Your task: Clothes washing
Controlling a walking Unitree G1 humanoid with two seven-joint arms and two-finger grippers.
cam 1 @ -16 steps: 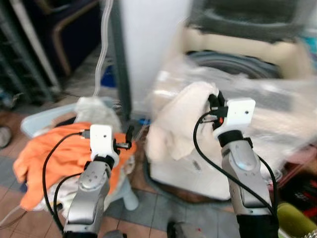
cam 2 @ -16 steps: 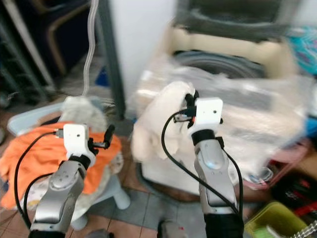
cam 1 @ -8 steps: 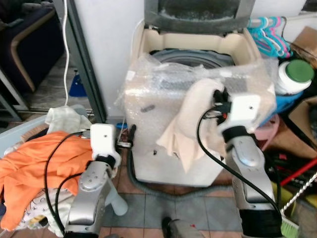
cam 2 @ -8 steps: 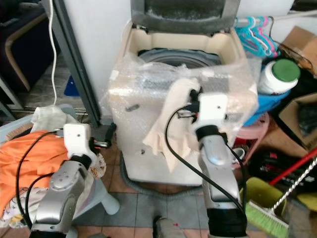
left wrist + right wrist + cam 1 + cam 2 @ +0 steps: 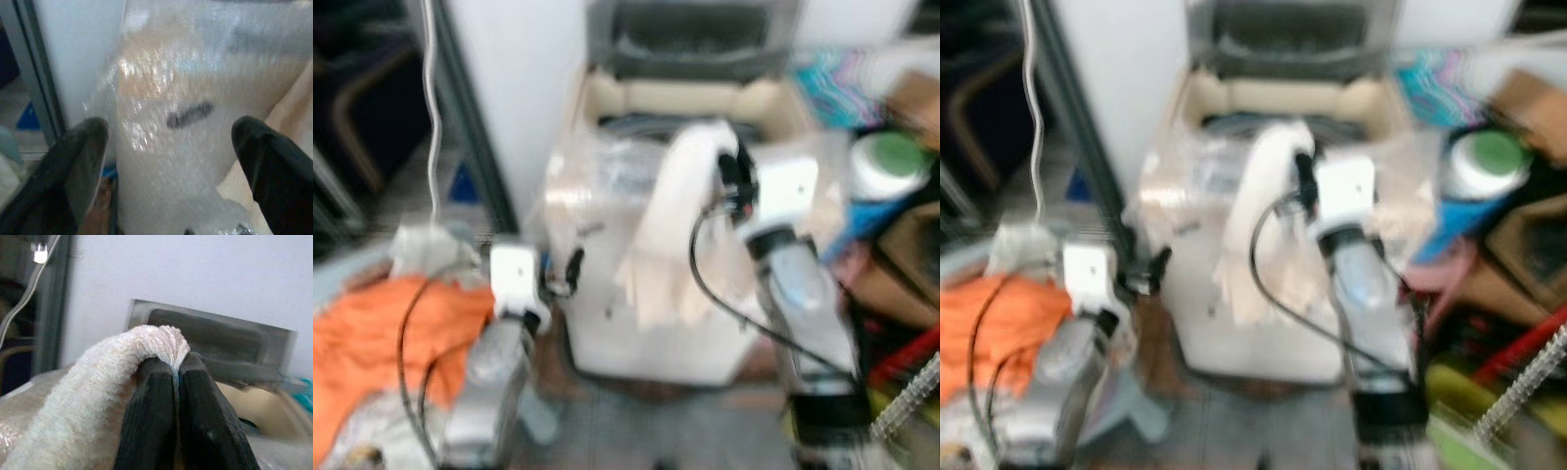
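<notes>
To the left of my left pincer (image 5: 570, 271) lies the orange garment (image 5: 367, 338), while that pincer itself gapes wide and empty just before the bubble-wrapped front of the washing machine (image 5: 607, 323). My right pincer (image 5: 176, 382) is pressed tight on a fold of the cream towel (image 5: 671, 230), which hangs from it down the machine's front, below the open tub (image 5: 1273, 122).
</notes>
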